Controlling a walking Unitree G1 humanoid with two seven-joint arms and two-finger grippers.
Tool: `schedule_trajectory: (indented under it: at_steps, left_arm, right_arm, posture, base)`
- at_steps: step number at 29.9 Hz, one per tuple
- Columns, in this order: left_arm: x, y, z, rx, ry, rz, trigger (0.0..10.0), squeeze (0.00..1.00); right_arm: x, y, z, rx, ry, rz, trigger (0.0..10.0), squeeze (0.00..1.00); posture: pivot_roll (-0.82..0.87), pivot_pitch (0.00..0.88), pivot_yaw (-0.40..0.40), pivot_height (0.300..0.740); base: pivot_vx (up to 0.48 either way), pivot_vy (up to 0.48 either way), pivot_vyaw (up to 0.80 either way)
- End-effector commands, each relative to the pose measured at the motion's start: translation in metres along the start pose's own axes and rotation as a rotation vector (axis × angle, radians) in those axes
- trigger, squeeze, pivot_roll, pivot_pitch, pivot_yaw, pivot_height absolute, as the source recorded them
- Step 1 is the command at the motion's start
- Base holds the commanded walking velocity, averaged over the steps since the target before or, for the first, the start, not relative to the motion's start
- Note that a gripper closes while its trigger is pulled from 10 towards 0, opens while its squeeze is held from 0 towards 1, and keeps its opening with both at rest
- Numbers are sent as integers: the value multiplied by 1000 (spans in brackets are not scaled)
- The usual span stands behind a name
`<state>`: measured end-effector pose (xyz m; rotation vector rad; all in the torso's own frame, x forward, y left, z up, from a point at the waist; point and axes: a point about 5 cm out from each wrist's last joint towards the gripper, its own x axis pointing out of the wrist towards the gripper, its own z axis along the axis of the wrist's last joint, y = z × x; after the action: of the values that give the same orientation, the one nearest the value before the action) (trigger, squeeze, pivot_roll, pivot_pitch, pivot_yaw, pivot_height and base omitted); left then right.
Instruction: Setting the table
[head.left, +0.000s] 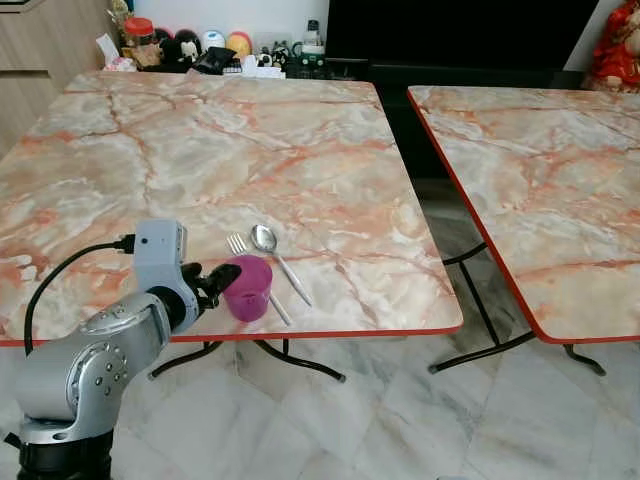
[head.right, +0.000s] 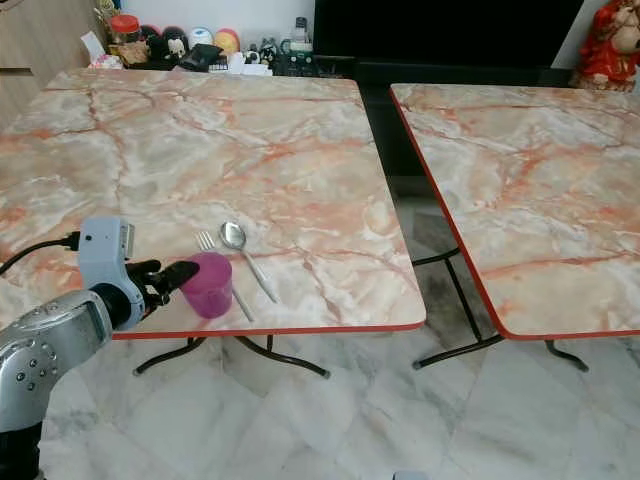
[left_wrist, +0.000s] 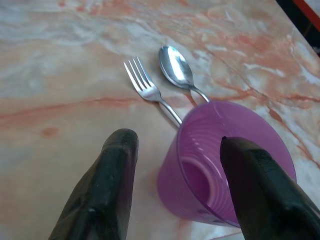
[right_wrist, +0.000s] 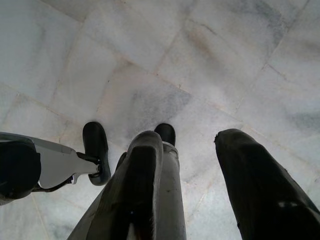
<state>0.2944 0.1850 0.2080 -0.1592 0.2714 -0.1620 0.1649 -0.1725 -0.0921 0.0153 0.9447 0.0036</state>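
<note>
The left gripper (left_wrist: 177, 187) reaches over the near edge of the marble table (head.left: 230, 150), its 2 black fingers (left_wrist: 102, 190) spread wide. 1 finger stands outside the purple cup (left_wrist: 227, 160) on the bare tabletop, apart from the cup wall; the other sits at the cup's rim, over its mouth. The spread jaws do not squeeze the cup; whether the far finger touches the rim cannot be told.

The cup is 1 translucent purple plastic tumbler, upright, with fine ridges ringing its inner wall and a pale round bottom. It stands close to the table's red-trimmed front edge, near the robot's left arm.

Just beyond the cup lie 1 fork (left_wrist: 147, 90) and 1 spoon (left_wrist: 176, 67), both shiny metal, side by side with heads pointing away from the robot. The fork is on the left with 4 tines; its handle runs down to the cup and passes behind it. The spoon's bowl faces up, its handle slanting toward the table edge on the cup's right.

A 2nd marble table (head.left: 540, 190) stands to the right, apart from the 1st, with a gap between. A cluster of jars and small items (head.left: 200, 48) lines the far edge.

The right gripper (right_wrist: 190, 170) hangs over the pale tiled floor (right_wrist: 200, 65), its 2 fingers held apart with nothing between them.
</note>
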Motion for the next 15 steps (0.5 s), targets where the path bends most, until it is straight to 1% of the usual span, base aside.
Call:
schedule_trajectory:
  at_steps: [1, 7, 15]
  left_arm:
    - [-2, -2, 2, 16, -1, -1, 10000, 0]
    - [-2, -3, 1, 22, 4, -1, 10000, 0]
    - [0, -8, 3, 42, 2, -8, 10000, 0]
  right_arm:
    - [-2, -1, -9, 13, 32, -6, 10000, 0]
    - [-2, -2, -9, 12, 32, -8, 10000, 0]
    - [-2, -2, -9, 12, 32, -7, 10000, 0]
  posture:
    - [169, 143, -24, 740]
    - [169, 144, -26, 740]
    - [166, 143, -25, 740]
  base:
    - [0, 0, 0]
    - [0, 0, 0]
    - [0, 0, 0]
